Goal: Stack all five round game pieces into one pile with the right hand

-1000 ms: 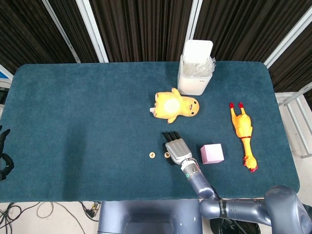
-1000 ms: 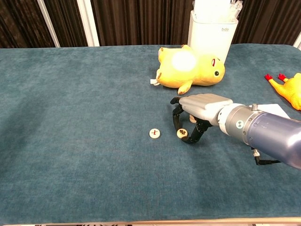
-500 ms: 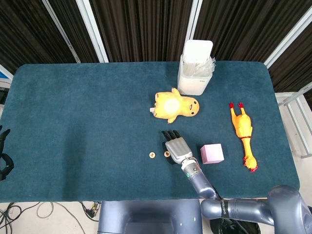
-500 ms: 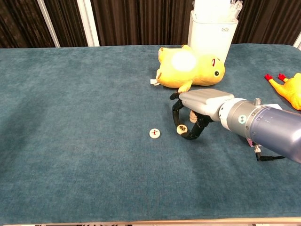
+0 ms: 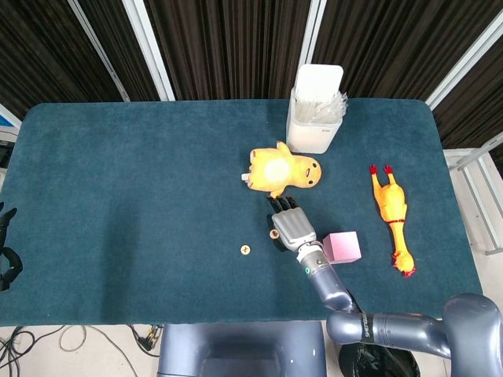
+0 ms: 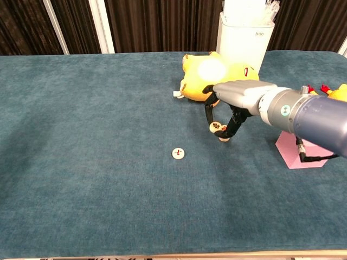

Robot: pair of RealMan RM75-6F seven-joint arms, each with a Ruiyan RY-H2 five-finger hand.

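The right arm reaches in from the near right edge of the tabletop (image 6: 81,162), its forearm raised and the right robot hand (image 6: 230,103) held palm down above the cloth, fingers (image 6: 208,105) curled downward. Between thumb and a finger it pinches one round game piece (image 6: 215,128), lifted off the surface; a second pale piece (image 6: 224,136) shows just beneath the fingertips, though whether it is gripped or resting on the cloth I cannot tell. One more game piece (image 6: 178,153) lies flat and alone on the tabletop, nearer and to the left of the hand. Three pieces are visible in all.

Right of the hand sits one pink block (image 6: 301,151). Just beyond the hand lies one yellow plush toy (image 6: 217,73), on its side. Further right lies one rubber chicken (image 5: 391,210). At the far edge stands one white container (image 6: 243,40). The left robot hand (image 5: 6,251) is barely visible at the head view's left border; its state cannot be told.
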